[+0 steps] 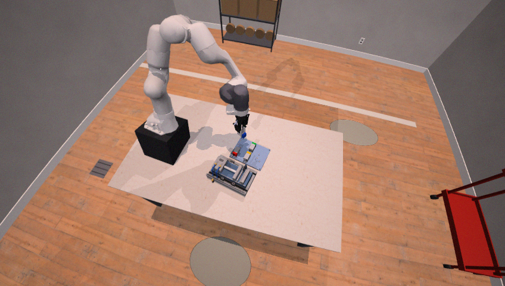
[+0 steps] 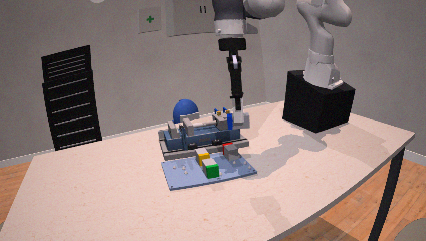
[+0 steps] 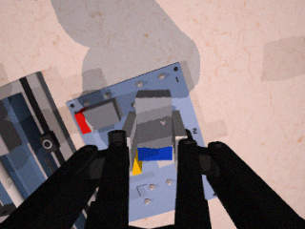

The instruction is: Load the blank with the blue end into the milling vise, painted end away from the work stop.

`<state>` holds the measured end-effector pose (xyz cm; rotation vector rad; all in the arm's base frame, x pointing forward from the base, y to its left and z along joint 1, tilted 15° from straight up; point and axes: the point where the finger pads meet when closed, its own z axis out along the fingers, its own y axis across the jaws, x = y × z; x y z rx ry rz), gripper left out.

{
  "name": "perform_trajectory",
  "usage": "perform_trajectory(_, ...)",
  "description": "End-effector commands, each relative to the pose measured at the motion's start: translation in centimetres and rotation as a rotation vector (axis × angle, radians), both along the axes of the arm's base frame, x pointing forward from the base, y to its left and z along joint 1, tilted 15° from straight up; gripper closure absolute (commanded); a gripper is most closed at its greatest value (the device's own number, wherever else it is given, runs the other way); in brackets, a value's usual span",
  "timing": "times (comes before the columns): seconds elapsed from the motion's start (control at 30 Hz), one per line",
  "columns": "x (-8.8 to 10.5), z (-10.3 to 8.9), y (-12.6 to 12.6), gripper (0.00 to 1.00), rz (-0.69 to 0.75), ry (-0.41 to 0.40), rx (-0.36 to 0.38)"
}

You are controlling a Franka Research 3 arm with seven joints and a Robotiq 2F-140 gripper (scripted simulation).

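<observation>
The worktop (image 2: pixel 89 197) is pale, marbled stone. It carries the arm's black pedestal (image 2: pixel 343 119), the milling vise (image 2: pixel 191 134) and, just in front of the vise in the exterior view, the flat blue infeed plate (image 2: pixel 185 178).

The vise is a blue body on a grey raised plate (image 2: pixel 176 153). It has grey end blocks and a pale rod running between them. In the top view its channel (image 1: pixel 231 166) shows no blank between the jaws.

Three blanks lie on the infeed plate: one with a yellow end (image 2: pixel 204 157), one with a green end (image 2: pixel 212 170) and one with a red end (image 2: pixel 227 145). White pegs stand up from the bare part of the plate.

The blank with the blue end (image 2: pixel 239 119) is a short grey block with one face painted bright blue (image 3: pixel 155 153). It hangs in the air, well above the infeed plate, lying level. In the wrist view the red-ended blank (image 3: pixel 98 116) and a corner of yellow (image 3: pixel 136 167) show beneath it.

The pincer (image 3: pixel 152 147) is clamped on this blank, one black finger on each long side, near the blue end.
</observation>
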<state>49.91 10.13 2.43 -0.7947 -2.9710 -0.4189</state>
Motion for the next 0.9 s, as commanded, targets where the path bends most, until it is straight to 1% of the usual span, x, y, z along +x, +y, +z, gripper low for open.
perform_trajectory(0.0,0.10,0.08,0.04,1.00,-0.087,0.029,-0.005)
perform_trajectory(0.2,0.02,0.03,0.07,1.00,-0.073,0.023,-0.002)
perform_trajectory(0.33,0.10,0.08,0.04,1.00,-0.215,0.066,-0.005)
perform_trajectory(0.77,0.01,0.02,0.07,1.00,-0.219,0.066,-0.001)
perform_trajectory(0.87,0.01,0.02,0.07,1.00,-0.352,0.102,0.002)
